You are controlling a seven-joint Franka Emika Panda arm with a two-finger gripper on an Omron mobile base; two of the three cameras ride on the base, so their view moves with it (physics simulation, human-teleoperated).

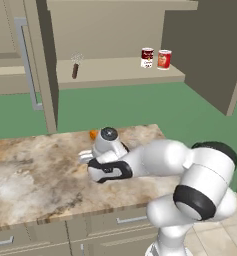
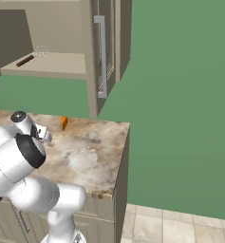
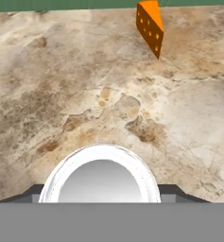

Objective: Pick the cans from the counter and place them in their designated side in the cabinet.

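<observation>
A can (image 3: 100, 182) with a white rim and silver lid stands on the marbled counter (image 3: 61, 94), seen from above; its side colour is hidden. My gripper (image 3: 101, 196) is shut on it, a dark finger (image 3: 34, 194) against each side of the rim. The hand lies low over the counter (image 1: 35, 180), and the gripper (image 1: 85, 157) points down. From the other side, the gripper (image 2: 45, 136) is near the counter's back. On the open cabinet's shelf (image 1: 115, 75) stand a maroon-and-white can (image 1: 147, 57) and a red can (image 1: 164, 59), side by side at the right.
An orange cheese wedge (image 3: 150, 28) lies on the counter beyond the can, also seen as an orange wedge (image 1: 92, 134) behind the hand. A dark-handled whisk (image 1: 75, 67) stands on the shelf's left. The cabinet's left door (image 1: 42, 65), with a grey bar handle (image 1: 25, 60), swings out over the counter.
</observation>
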